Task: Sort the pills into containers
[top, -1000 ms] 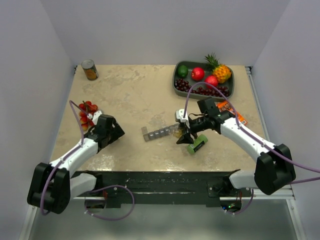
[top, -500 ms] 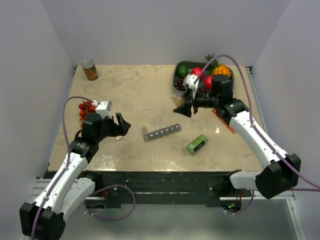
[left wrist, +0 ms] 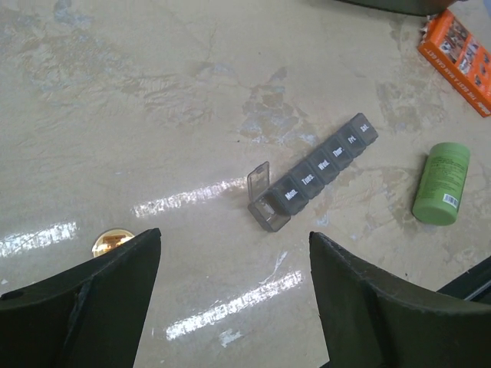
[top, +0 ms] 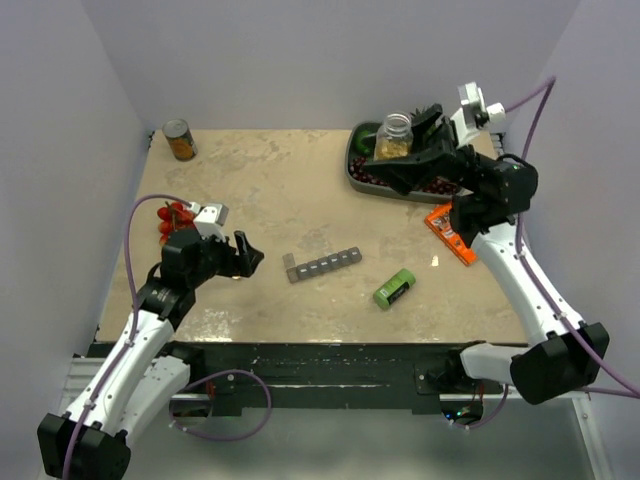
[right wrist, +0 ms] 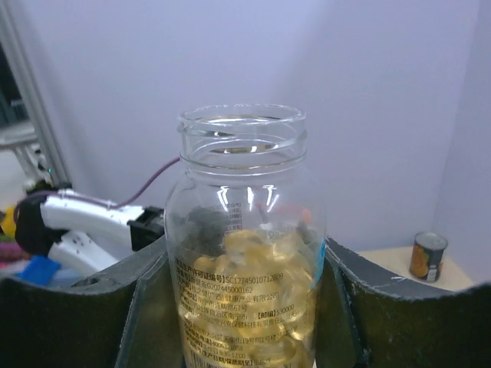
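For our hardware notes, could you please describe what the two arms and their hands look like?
The left arm and right arm have white links with bulky black joints. A purple cable loops along each. The left hand and right hand each have two broad, dark, matte fingers. A small white module sits at each wrist.

Amber pills, glossy and rounded, heaped in the lower half of a clear bottle. Uncapped, upright, held high above the table at the far right. Grey pill box: one narrow strip of seven small compartments with white day labels. Lies flat and slantwise mid-table. Six lids shut; the lid at the near left end stands up, open.
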Robot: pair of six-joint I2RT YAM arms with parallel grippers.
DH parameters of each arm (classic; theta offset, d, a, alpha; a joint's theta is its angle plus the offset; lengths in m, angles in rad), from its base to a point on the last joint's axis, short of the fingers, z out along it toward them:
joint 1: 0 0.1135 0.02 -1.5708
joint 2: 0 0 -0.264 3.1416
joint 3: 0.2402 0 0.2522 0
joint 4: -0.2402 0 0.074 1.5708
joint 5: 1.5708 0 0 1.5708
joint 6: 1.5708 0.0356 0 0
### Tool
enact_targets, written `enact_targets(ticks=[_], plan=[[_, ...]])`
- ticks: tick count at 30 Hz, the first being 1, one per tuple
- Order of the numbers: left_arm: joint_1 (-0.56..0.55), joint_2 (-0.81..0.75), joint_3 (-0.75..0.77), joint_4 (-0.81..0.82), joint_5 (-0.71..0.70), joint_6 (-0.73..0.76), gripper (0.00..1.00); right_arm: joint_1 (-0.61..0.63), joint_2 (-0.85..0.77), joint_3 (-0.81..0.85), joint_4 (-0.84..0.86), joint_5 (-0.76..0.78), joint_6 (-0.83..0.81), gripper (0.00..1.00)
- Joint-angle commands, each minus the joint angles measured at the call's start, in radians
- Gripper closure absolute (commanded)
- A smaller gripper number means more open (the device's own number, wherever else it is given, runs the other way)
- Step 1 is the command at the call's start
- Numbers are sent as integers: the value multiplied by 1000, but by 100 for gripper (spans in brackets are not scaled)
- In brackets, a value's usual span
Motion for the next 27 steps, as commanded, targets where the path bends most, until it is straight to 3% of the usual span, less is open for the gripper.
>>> enact_targets(ticks=[1, 3, 6, 7, 8, 9, 10, 11, 12, 16, 19, 22, 27], plan=[[5, -26, -6, 72, 104, 28, 18, -67, -81, -38, 98, -13, 106, 100], [6, -26, -8, 84, 129, 25, 18, -52, -87, -38, -67, -20, -70, 100], [5, -41, -9, 98, 168, 29, 18, -32, -119, -130, 49, -150, -106, 100], [6, -45, -12, 106, 176, 28, 18, -34, -125, -170, 7, -168, -139, 100], [6, -48, -18, 114, 178, 28, 18, -34, -131, -170, -131, -167, -214, 100], [6, -45, -20, 127, 179, 26, 18, -22, -136, -150, -343, -152, -537, 100], [6, -39, -20, 132, 176, 25, 18, 1, -133, -83, -808, -112, -754, 100], [5, -31, -17, 132, 175, 23, 18, 32, -133, -78, -934, -63, -1065, 100], [6, -11, -12, 131, 173, 17, 18, 81, -144, -92, -1003, -26, -1145, 100], [6, 41, -3, 134, 196, -26, 19, 115, -165, -216, -1142, -73, -1328, 100], [5, 60, -44, 187, 219, -121, 22, 152, -142, -269, -1228, -28, -1485, 97], [5, 90, -112, 233, 228, -173, 36, 187, -84, -317, -1235, 29, -1533, 98], [5, 165, -97, 175, 152, -158, 52, 265, 20, -305, -1241, 137, -1571, 98]])
